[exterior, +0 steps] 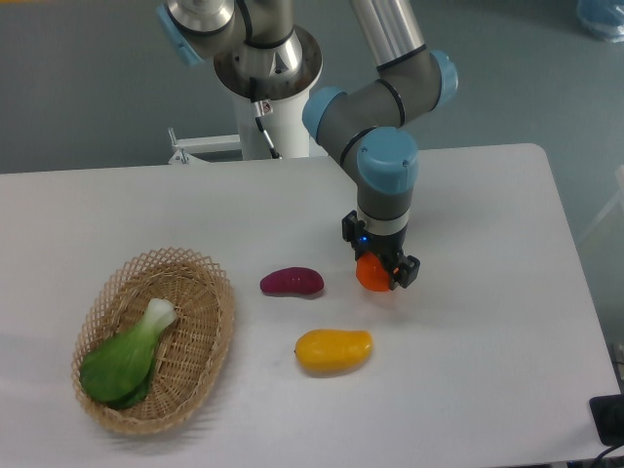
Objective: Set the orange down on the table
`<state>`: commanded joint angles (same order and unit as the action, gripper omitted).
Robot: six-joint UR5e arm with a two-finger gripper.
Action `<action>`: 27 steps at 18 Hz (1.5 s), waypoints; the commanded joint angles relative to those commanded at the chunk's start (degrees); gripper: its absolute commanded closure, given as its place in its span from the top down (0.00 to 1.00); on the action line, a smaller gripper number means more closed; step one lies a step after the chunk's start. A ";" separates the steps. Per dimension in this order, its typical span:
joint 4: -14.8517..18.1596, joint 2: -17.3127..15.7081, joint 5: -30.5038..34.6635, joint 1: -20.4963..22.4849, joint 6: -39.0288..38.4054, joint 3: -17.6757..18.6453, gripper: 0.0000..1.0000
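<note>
The orange [371,274] is a small round orange-red fruit held between the two black fingers of my gripper [380,273], right of the table's middle. The gripper points straight down and is shut on the orange. The orange sits at or just above the white table [487,322]; I cannot tell whether it touches the surface. The gripper body hides the orange's top.
A purple oblong vegetable [292,282] lies left of the gripper. A yellow-orange mango-like fruit [333,350] lies in front of it. A wicker basket [200,336] at the front left holds a green leafy vegetable [125,361]. The arm's base [268,68] stands at the back.
</note>
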<state>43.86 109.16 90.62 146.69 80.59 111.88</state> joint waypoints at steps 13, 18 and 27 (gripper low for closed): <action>0.79 -4.13 -10.63 6.33 -0.35 -4.91 1.00; 1.31 -2.29 -10.29 8.00 0.00 -10.53 1.00; 19.34 2.28 -5.80 7.12 0.18 -25.66 1.00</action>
<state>63.19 111.44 84.81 153.81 80.77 86.23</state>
